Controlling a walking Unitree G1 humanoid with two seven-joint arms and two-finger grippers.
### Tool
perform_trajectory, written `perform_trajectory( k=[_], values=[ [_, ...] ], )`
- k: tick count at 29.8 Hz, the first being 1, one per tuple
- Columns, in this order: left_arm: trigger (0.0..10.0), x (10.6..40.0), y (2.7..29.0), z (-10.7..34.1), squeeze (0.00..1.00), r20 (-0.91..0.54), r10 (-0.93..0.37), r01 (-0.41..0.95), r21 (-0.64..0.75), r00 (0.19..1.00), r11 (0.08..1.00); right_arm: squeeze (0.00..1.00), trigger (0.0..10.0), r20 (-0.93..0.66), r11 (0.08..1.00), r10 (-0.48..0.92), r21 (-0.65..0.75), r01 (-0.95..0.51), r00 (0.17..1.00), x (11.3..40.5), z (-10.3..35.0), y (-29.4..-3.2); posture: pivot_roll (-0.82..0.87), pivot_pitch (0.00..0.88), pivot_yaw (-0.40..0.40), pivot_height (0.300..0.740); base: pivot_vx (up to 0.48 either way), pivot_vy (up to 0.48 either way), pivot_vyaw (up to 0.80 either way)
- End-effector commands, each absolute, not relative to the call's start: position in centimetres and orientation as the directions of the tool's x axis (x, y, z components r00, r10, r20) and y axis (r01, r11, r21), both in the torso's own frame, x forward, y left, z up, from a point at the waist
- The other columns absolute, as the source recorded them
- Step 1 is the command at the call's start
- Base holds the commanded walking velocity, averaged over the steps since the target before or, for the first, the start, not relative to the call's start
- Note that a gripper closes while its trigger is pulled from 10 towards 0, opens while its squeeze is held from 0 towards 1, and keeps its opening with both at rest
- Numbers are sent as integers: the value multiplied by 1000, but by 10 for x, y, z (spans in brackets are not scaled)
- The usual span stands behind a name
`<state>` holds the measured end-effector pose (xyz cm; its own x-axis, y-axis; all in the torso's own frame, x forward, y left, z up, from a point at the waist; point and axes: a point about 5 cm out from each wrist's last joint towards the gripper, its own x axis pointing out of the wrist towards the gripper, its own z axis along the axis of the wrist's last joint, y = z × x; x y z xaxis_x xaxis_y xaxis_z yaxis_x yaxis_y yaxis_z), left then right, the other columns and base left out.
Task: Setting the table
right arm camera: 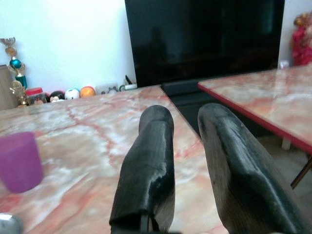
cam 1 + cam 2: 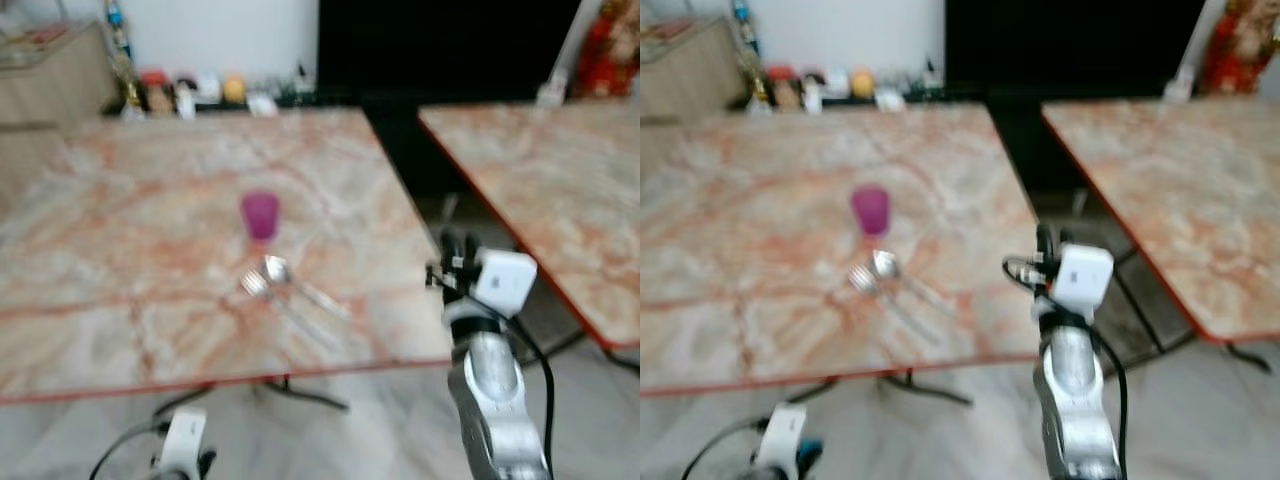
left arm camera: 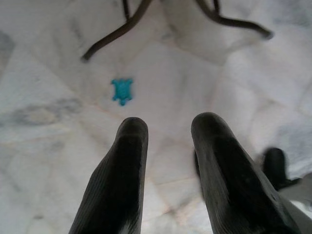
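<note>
Left gripper [image 3: 168, 141] hangs low over the marble floor [image 3: 44, 146], fingers spread, empty. Right gripper [image 1: 187, 146] raised at the table [image 2: 120, 330] edge, fingers apart, empty. Fork [image 2: 255, 286] and spoon [image 2: 277, 269] lie mid-table, purple cup [image 2: 260, 215] just behind them.

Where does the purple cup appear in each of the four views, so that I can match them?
Left eye view: purple cup on the near marble table, just beyond the spoon.
Right eye view: cup, same spot, left of centre.
Left wrist view: not in it; floor under the table.
Right wrist view: cup at the left edge.
Shared landmark: black TV screen.
</note>
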<state>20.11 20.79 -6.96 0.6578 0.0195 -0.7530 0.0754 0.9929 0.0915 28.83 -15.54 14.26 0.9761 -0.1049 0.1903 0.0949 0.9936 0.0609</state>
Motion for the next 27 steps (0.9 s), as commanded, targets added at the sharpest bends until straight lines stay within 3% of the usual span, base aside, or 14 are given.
perform_trajectory(
  k=[1, 8, 17, 27],
  values=[
    [10000, 200, 201, -72, 0, -760, 3, 79, 71, 650, 994, 0, 10000, 174, 992, -125, 53, 117, 977, 287, 140, -163, -38, 0, 8, 740, 0, 322, 0],
    [10000, 200, 200, -72, 0, -759, 0, 84, 72, 651, 994, 0, 10000, 177, 993, -114, 52, 107, 978, 288, 140, -162, -36, 0, 6, 740, 0, 0, 0],
    [10000, 200, 200, -72, 0, -758, -2, 88, 73, 652, 993, 0, 10000, 184, 995, -93, 45, 86, 979, 288, 142, -160, -38, 0, 9, 740, 0, 0, 677],
    [10000, 201, 199, -71, 0, -758, -6, 91, 71, 652, 993, 0, 10000, 96, 998, -59, 6, 59, 994, 291, 131, -164, -39, 0, 10, 740, 0, 0, 0]
  ],
)
